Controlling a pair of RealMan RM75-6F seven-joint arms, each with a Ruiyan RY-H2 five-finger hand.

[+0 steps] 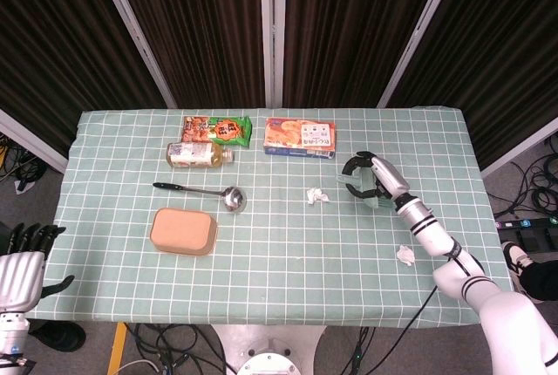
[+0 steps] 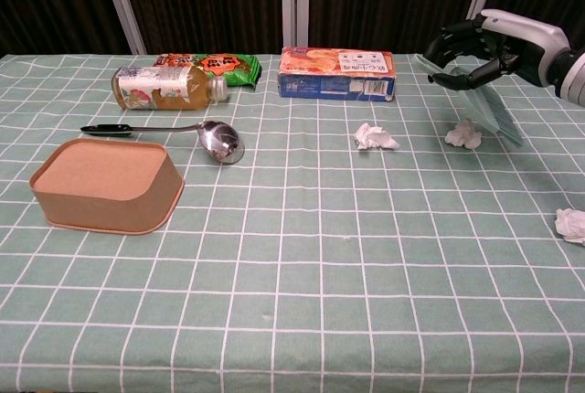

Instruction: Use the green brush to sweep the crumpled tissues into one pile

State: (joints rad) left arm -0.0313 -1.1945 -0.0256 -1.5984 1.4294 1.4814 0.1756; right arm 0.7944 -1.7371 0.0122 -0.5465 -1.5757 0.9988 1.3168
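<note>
The right hand (image 2: 480, 46) is gripping the green brush (image 2: 489, 105), bristles slanting down just beyond a tissue (image 2: 463, 133), likely for sweeping it toward another tissue (image 2: 376, 137).

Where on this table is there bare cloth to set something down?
The near half of the green checked tablecloth is bare, from the tan rectangular container across to the crumpled tissue by the right edge. The back row is crowded: tea bottle, green snack bag, orange box.
</note>
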